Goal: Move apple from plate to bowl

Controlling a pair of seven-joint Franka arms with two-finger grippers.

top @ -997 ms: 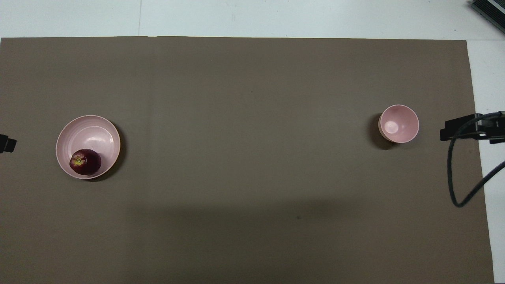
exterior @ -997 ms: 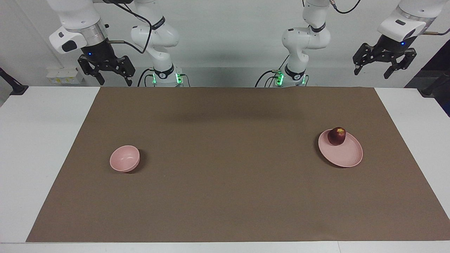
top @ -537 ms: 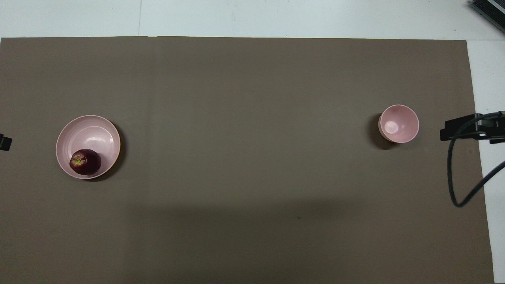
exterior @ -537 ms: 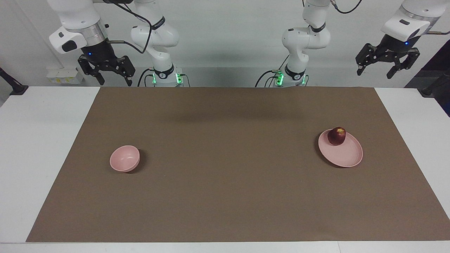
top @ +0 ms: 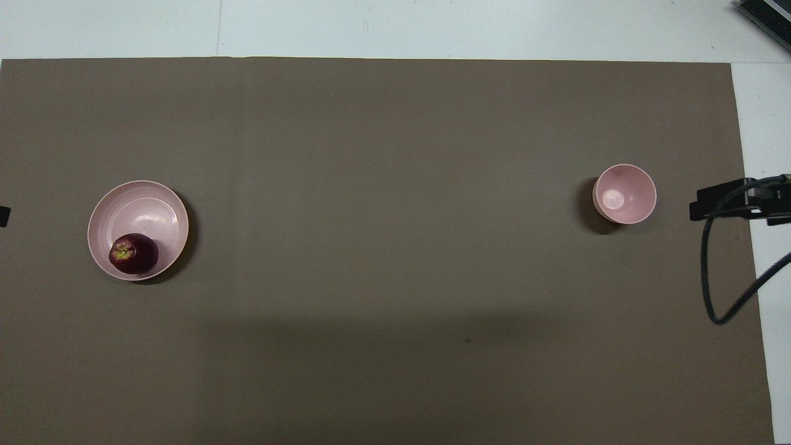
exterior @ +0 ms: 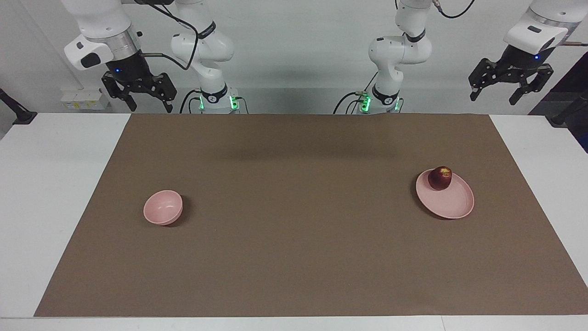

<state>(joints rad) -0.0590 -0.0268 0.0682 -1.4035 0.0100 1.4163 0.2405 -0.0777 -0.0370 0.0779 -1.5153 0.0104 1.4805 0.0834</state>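
Sitting on plate (exterior: 452, 202), apple (exterior: 440, 178), bowl (exterior: 162, 214) apart

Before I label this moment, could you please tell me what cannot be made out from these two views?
- Underside of the small dark red apple: both views, hidden where it rests on the wide pale pink plate.
- Left gripper: overhead view, almost wholly cut off by the edge.
- Inside bottom of the small deep pink bowl: facing view, hidden by its own rim.
- Right gripper: overhead view, only its mount and cable show.
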